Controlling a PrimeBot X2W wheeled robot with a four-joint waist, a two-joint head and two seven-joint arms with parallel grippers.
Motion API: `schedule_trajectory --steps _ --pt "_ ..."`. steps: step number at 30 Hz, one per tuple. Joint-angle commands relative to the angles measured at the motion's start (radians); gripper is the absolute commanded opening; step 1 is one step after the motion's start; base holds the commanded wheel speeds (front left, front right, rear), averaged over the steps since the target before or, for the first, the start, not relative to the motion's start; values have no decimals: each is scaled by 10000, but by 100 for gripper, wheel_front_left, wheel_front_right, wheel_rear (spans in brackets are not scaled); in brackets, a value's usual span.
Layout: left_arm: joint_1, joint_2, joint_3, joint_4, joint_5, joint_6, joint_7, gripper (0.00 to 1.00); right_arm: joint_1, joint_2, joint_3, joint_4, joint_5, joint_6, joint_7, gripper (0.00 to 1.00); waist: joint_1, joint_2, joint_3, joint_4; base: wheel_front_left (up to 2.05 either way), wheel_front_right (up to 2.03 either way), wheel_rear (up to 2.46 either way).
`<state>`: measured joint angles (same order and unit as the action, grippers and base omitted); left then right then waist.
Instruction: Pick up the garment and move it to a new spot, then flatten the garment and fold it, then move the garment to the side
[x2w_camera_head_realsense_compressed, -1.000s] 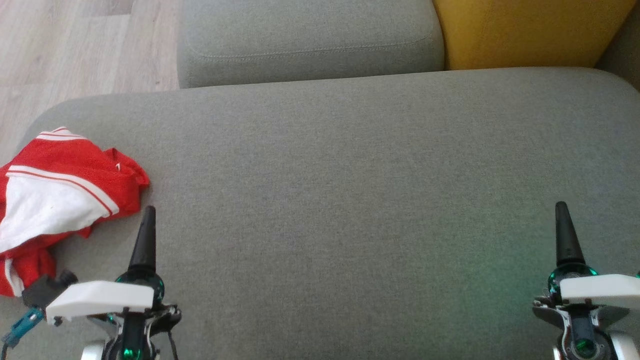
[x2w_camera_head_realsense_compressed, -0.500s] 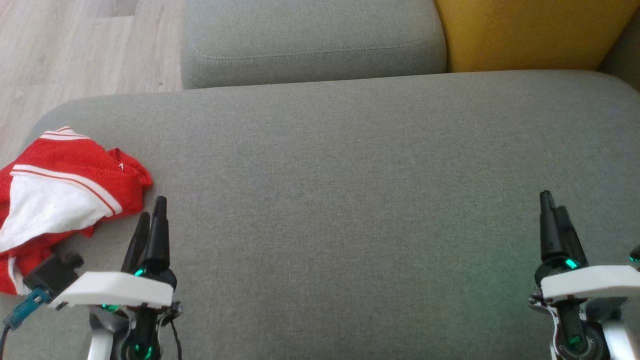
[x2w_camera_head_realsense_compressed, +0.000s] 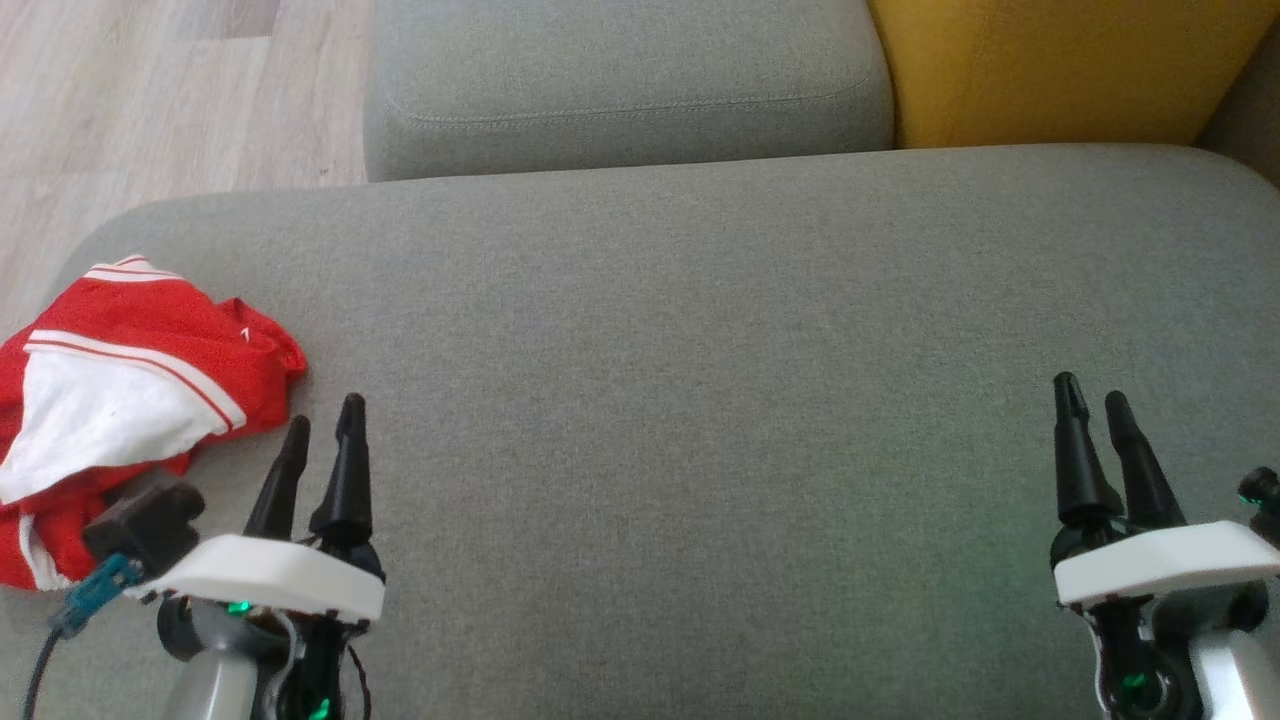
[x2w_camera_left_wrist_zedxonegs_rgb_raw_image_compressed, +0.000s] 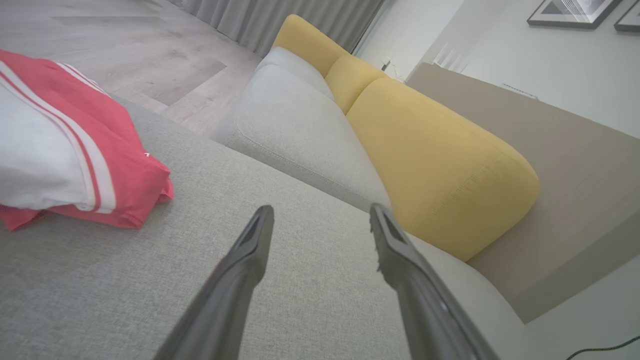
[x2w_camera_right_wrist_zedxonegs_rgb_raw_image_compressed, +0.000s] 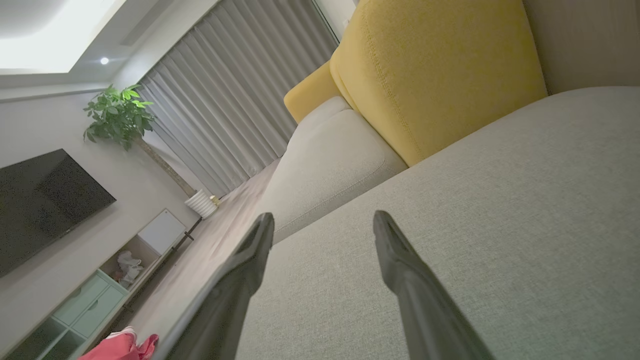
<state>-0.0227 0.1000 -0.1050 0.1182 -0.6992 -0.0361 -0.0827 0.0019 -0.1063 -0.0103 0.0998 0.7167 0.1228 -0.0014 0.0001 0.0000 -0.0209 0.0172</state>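
A crumpled red garment (x2w_camera_head_realsense_compressed: 140, 370) with white panels and stripes lies at the left end of the grey sofa seat (x2w_camera_head_realsense_compressed: 700, 400); it shows too in the left wrist view (x2w_camera_left_wrist_zedxonegs_rgb_raw_image_compressed: 75, 150), and a corner of it in the right wrist view (x2w_camera_right_wrist_zedxonegs_rgb_raw_image_compressed: 122, 346). My left gripper (x2w_camera_head_realsense_compressed: 325, 420) hovers just right of the garment, open, nothing between its fingers. My right gripper (x2w_camera_head_realsense_compressed: 1090, 395) stands open over the seat's right side, far from the garment. In both wrist views the fingers are spread with bare cushion between them.
Behind the seat sit a grey cushion (x2w_camera_head_realsense_compressed: 620, 80) and a yellow back cushion (x2w_camera_head_realsense_compressed: 1050, 60). Wooden floor (x2w_camera_head_realsense_compressed: 150, 90) lies beyond the seat's left edge. A broad bare stretch of seat runs between the two grippers.
Both grippers have turned at the wrist, so two spread fingers now show where one showed. Both have edged forward, the left slightly right and the right slightly left. The garment has not moved.
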Motion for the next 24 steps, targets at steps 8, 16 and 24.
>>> schedule_trajectory --steps 8,16,24 --pt "-308 379 -168 -231 1148 333 -355 100 -63 -209 319 -572 -1330 48 -140 100 0 0 -53 -5 0 0 0" --pt "-208 551 -403 -57 2129 690 -589 100 125 -178 448 -632 -2416 53 -209 100 0 0 -109 -7 0 0 0" --pt "-40 683 -694 49 3123 1000 -853 100 294 -140 507 -645 -3585 59 -376 100 0 0 -152 27 0 0 0"
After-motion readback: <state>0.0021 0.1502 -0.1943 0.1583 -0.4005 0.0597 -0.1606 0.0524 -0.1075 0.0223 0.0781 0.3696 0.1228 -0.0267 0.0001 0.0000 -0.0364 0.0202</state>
